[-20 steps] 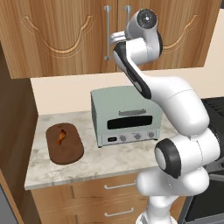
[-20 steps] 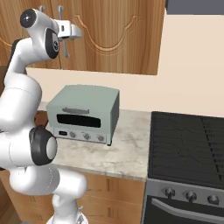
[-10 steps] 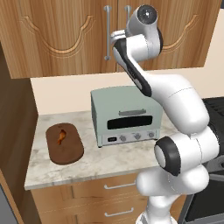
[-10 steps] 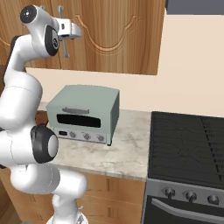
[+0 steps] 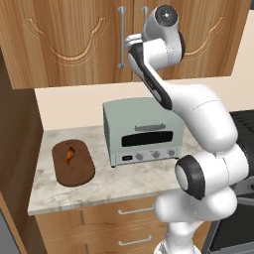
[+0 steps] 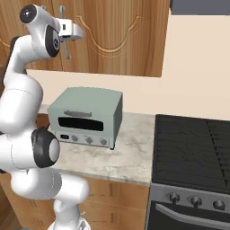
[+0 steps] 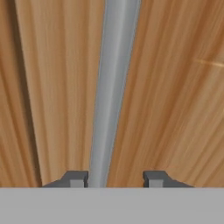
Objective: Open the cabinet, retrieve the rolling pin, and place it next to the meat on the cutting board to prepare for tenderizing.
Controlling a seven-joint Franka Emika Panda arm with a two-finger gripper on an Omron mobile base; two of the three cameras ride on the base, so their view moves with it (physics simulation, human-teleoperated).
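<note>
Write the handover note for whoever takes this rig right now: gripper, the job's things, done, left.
Gripper: at the cabinet, fingers either side of a silver door handle, one finger close beside it, the other apart; no grip yet.
Cutting board: on the counter left of the toaster oven, meat lying on it.
Done: reach to the handle.
Left: close on it, pull the door open, fetch the rolling pin, set it beside the meat.

Arm raised to the closed wall cabinet above the counter

The cabinet (image 5: 64,39) has both doors shut, its two silver bar handles (image 5: 121,37) side by side at the middle; the white arm (image 5: 198,114) reaches up in front of the right one. Below, a toaster oven (image 5: 141,131) stands on the marble counter (image 5: 124,183), and left of it the meat (image 5: 69,154) lies on the cutting board (image 5: 73,162)
</note>
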